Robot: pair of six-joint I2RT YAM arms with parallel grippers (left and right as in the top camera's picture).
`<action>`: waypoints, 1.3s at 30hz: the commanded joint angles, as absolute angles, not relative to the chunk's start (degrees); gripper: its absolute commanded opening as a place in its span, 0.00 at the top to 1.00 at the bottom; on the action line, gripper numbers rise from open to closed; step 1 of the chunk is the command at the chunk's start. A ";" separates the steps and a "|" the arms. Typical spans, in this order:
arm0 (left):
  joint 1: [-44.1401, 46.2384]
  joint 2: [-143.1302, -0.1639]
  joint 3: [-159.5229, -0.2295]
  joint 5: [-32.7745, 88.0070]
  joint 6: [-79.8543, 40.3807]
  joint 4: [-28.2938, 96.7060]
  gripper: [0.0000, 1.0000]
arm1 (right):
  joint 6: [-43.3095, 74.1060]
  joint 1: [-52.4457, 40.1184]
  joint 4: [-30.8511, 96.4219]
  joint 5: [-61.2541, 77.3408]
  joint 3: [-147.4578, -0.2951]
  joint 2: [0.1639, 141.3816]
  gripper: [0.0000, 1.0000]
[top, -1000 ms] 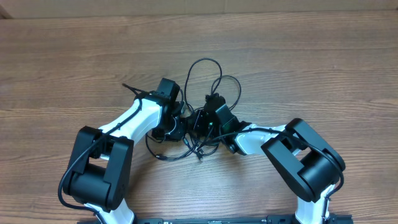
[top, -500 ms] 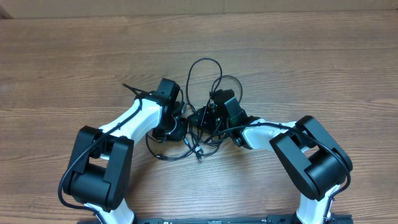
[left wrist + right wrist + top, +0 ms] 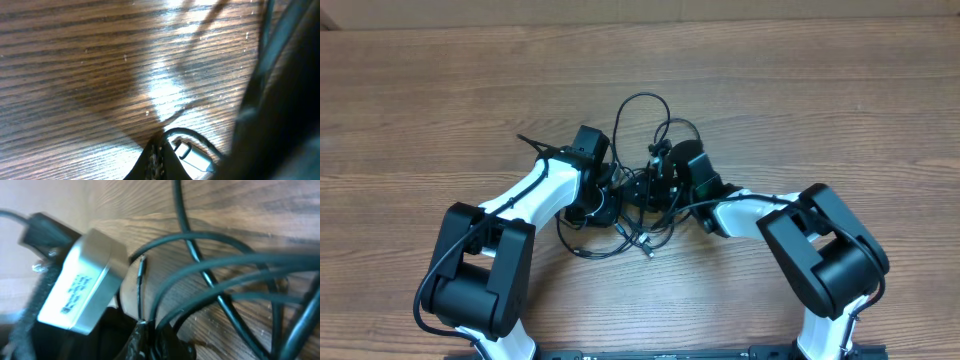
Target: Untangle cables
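Working on the cables (image 3: 180, 210), bunched on the table (image 3: 820, 90) right between the two wrists and looping away toward the far side. Pinching one thin strand in the right gripper (image 3: 145, 330), squeezing fully closed on it, with more strands fanning off rightward. Pressing the left gripper (image 3: 158, 155) fully closed as well, just beside a silver plug (image 3: 192, 154); possibly nipping that loop, though too close and blurred for telling. Reaching inward with both forearms, wrists nearly meeting over the knot, so drawing apart sideways is seeming the likely next move.
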State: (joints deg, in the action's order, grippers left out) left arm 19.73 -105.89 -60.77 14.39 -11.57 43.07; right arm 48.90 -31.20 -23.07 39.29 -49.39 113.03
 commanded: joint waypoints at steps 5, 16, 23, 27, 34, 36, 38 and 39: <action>19.88 -109.51 -58.37 13.19 -10.22 42.52 0.96 | 41.41 -25.76 -22.72 52.31 -49.12 113.51 0.96; 18.90 -108.95 -60.18 42.50 16.05 50.87 0.90 | 29.78 -16.62 -23.24 74.37 -49.08 113.51 0.96; 11.11 -108.62 -67.40 59.18 21.15 59.72 0.79 | 29.52 -16.64 -23.55 76.20 -49.10 113.51 0.96; 8.27 -108.64 -67.29 60.99 15.81 56.69 0.69 | 30.39 -16.64 -24.14 77.41 -49.15 113.51 0.96; 10.92 -108.64 -65.60 56.10 3.49 49.04 0.65 | 39.11 -16.64 -33.15 81.41 -49.15 113.51 0.96; 12.08 -108.66 -64.64 51.66 -1.85 46.17 0.64 | 41.30 -16.64 -35.75 82.70 -49.15 113.51 0.96; 12.91 -108.66 -64.01 49.06 -4.23 44.71 0.64 | 43.75 -16.64 -38.22 82.81 -49.15 113.51 0.96; 13.37 -108.66 -63.66 48.01 -4.82 44.03 0.64 | 44.51 -16.64 -39.35 82.76 -49.15 113.51 0.96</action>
State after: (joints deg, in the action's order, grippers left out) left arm 11.77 -108.55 -65.41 54.22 3.05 45.71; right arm 39.68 -16.53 -36.69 80.25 -49.34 113.06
